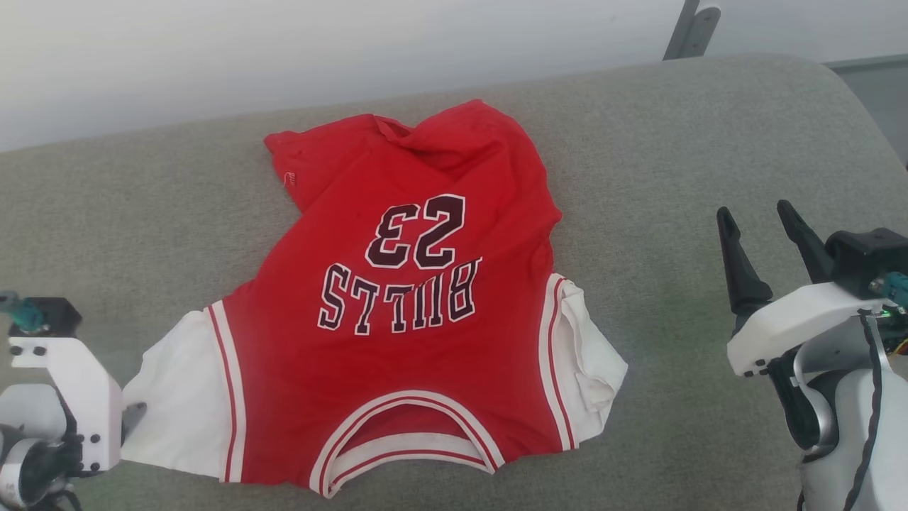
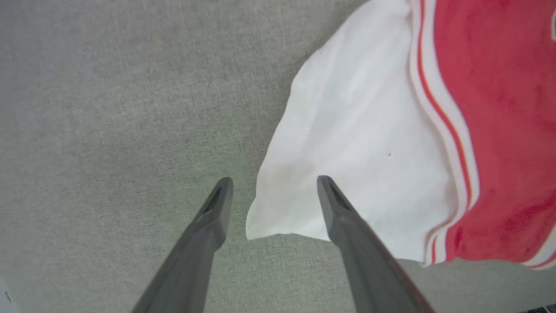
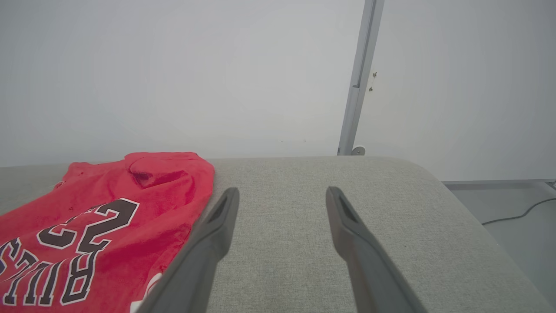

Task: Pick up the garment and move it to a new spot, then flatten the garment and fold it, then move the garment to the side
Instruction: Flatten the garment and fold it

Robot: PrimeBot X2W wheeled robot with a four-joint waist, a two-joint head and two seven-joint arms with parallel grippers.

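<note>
The left gripper (image 2: 273, 182), fingers spread, straddles the near-left white sleeve corner of the red thin-fabric jersey shirt (image 1: 425, 369), probably to tug it flat; the right gripper (image 1: 755, 213) hangs spread, well right.

Garment (image 1: 404, 369) thin matt cloth, surface (image 1: 709, 142) under it coarse woven fabric.
</note>
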